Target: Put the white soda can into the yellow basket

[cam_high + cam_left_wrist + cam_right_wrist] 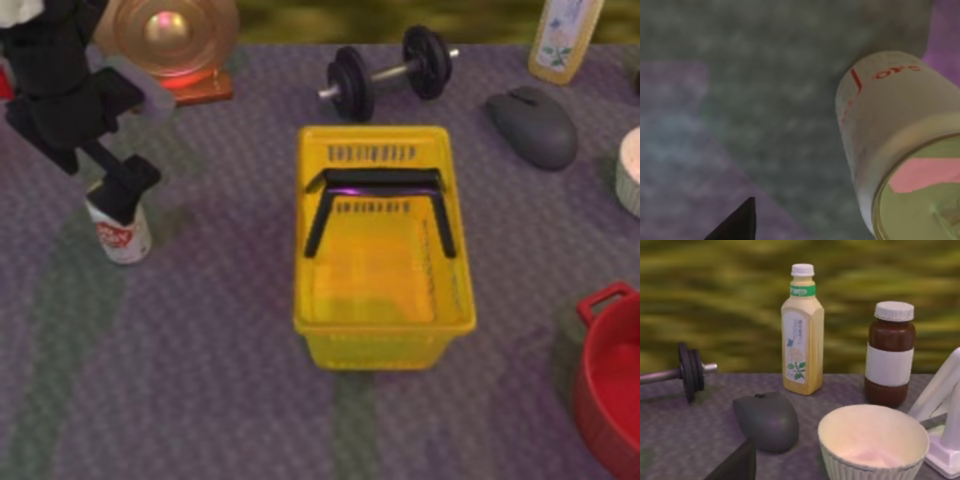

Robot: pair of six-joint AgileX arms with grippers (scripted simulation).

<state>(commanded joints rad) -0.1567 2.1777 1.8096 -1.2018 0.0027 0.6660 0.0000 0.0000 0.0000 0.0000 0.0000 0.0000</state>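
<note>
- Overhead, from the top view: the left AgileX arm's black two-finger gripper (122, 195) hangs directly over the small white cylindrical soda can with red logo marks (120, 235), which stands upright on the purple-grey table (200, 380) at the left side, well apart from the large rectangular yellow plastic basket with black folding handles (383, 245) at the centre. Whether the fingers grip the can cannot be told. A black dumbbell (390, 68) lies beyond the basket; a grey computer mouse (532, 125) and a red pot (612, 385) sit at the right.
- Left wrist view: the can's pale metallic top (922, 195) fills one corner, close beneath the camera; one dark fingertip (737, 225) shows beside it.
- Right wrist view: the parked right arm faces a tall cream bottle with floral label (802, 347), a brown jar with white lid (890, 352) and a ribbed white bowl (872, 445).
</note>
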